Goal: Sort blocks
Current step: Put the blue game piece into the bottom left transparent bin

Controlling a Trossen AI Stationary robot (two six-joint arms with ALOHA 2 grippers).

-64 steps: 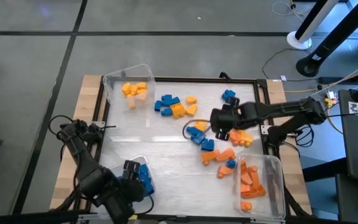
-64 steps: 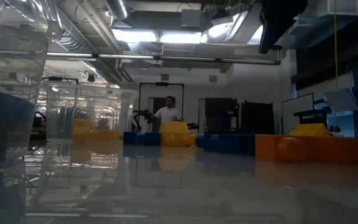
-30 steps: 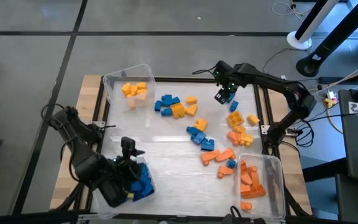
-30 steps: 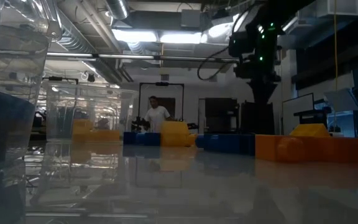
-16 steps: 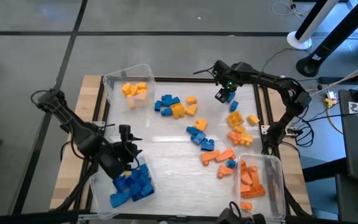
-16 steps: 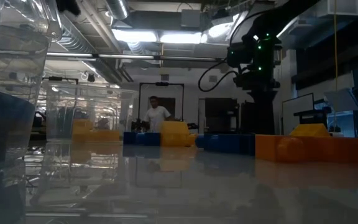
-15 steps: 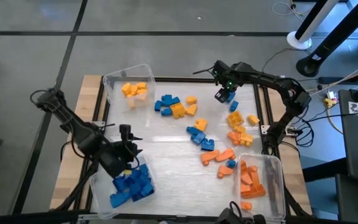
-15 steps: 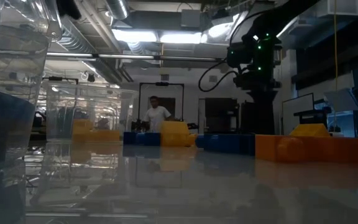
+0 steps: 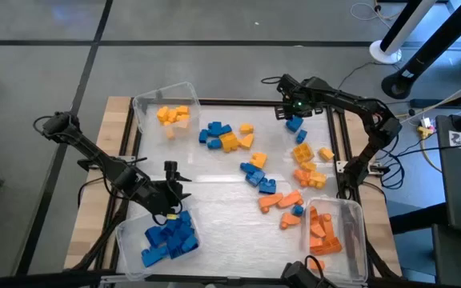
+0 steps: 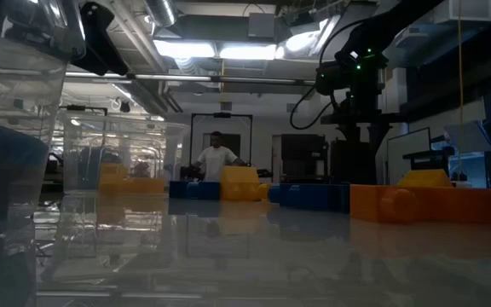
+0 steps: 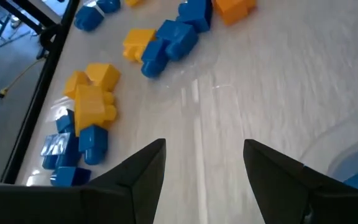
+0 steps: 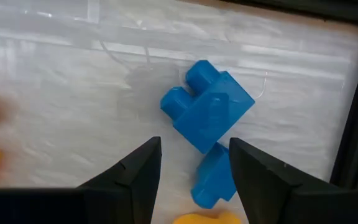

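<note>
Blue, orange and yellow blocks lie loose on the white tabletop: a cluster (image 9: 226, 136) at the far middle, blue ones (image 9: 258, 178) in the middle, yellow and orange ones (image 9: 306, 166) at the right. My right gripper (image 12: 194, 174) hovers open, pointing down over two blue blocks (image 12: 207, 115) by the far right edge (image 9: 294, 124). My left gripper (image 11: 204, 168) is open and empty at the near left (image 9: 172, 178), just beyond the bin of blue blocks (image 9: 166, 238), slanting down toward the table's middle.
A clear bin with yellow blocks (image 9: 169, 114) stands at the far left, and one with orange blocks (image 9: 326, 228) at the near right. A dark frame (image 9: 336, 144) borders the tabletop. Bare white surface lies between the left gripper and the middle blocks (image 11: 185, 37).
My left arm has swung off the near-left bin, uncovering its blue blocks, and has sunk lower; its gripper now points toward the table's middle. My right gripper has rolled about its own axis while moving over to the blue blocks at the far right.
</note>
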